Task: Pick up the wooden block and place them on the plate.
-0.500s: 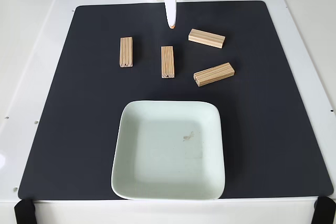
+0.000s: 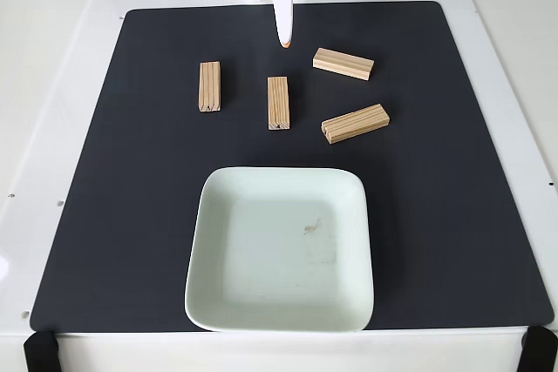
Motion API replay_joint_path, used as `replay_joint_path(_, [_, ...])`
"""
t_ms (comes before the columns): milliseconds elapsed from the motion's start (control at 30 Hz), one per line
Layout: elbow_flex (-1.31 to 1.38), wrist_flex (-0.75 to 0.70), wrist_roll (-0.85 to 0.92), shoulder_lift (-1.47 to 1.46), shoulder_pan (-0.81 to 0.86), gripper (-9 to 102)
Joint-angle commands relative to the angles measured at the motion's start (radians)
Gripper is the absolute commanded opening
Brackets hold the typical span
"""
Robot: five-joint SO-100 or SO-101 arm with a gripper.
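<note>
In the fixed view you have four wooden blocks lying flat on the black mat [image 2: 105, 215], all on its far half and apart from one another. The leftmost block [image 2: 209, 86] and the middle block [image 2: 278, 103] lie lengthwise, pointing near to far. The far right block [image 2: 343, 64] lies crosswise, slightly tilted. The right block [image 2: 355, 123] sits angled, nearer than that one. Your plate [image 2: 209, 302] rests on the near half of the mat, centred, holding no block, with a small dark smudge near its middle. Your gripper [image 2: 284, 41] hangs at the far edge of the mat, its white fingers drawn together into one narrow point, holding nothing, just beyond the middle block.
</note>
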State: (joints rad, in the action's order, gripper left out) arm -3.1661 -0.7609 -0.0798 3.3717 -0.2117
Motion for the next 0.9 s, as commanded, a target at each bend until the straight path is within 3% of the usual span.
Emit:
replay_joint_path(0, [-0.005,0.014,0.003,-0.002,0.0,-1])
replay_joint_path(867, [-0.005,0.014,-0.008,-0.002,0.009,-1])
